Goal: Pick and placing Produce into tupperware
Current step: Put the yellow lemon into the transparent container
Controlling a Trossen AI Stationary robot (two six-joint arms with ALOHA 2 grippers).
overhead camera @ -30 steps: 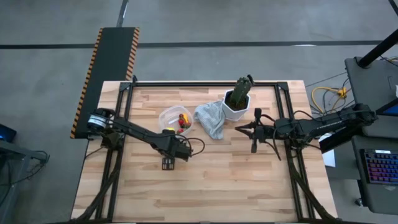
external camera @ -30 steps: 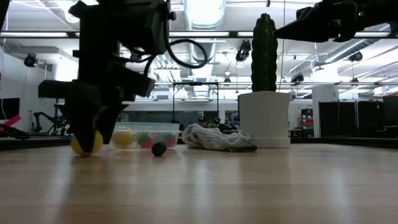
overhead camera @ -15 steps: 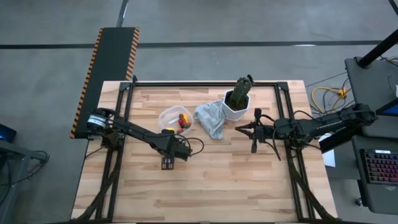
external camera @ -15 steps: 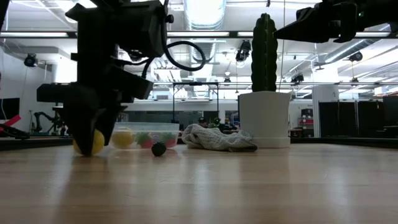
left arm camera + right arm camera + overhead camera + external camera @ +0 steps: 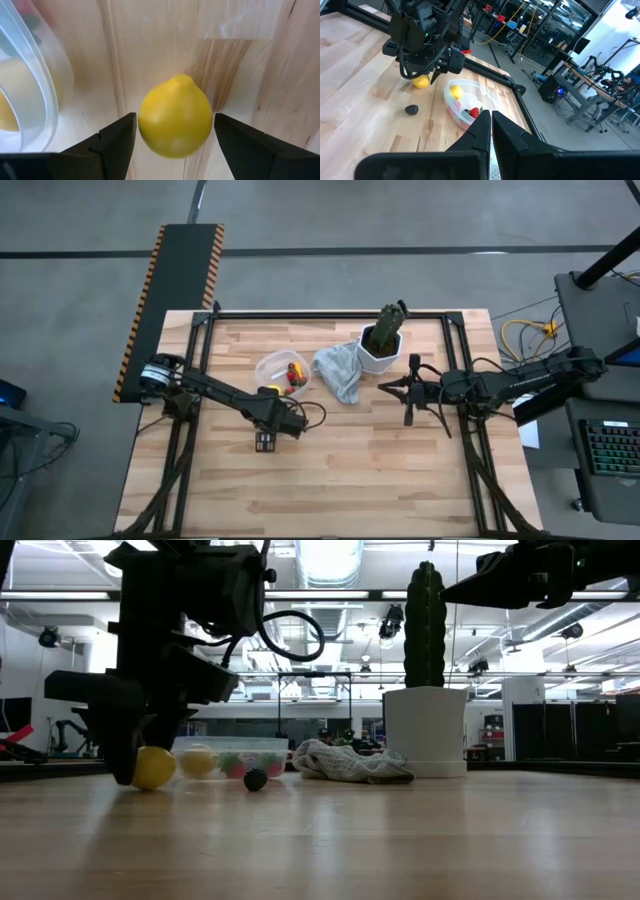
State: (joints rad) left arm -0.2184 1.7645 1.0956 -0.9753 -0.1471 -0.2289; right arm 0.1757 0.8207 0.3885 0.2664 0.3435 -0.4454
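The left pincer hung low over the wooden surface, its fingers spread on either side of a yellow lemon without touching it. In the low view the lemon rested on the surface beside the dark fingers. The clear tupperware stood just beyond, at about one o'clock from the left pincer in the high view, already holding another lemon and a red strawberry piece. A small dark fruit piece lay loose nearby. The right pincer waited at three o'clock by the potted cactus, fingers pressed together.
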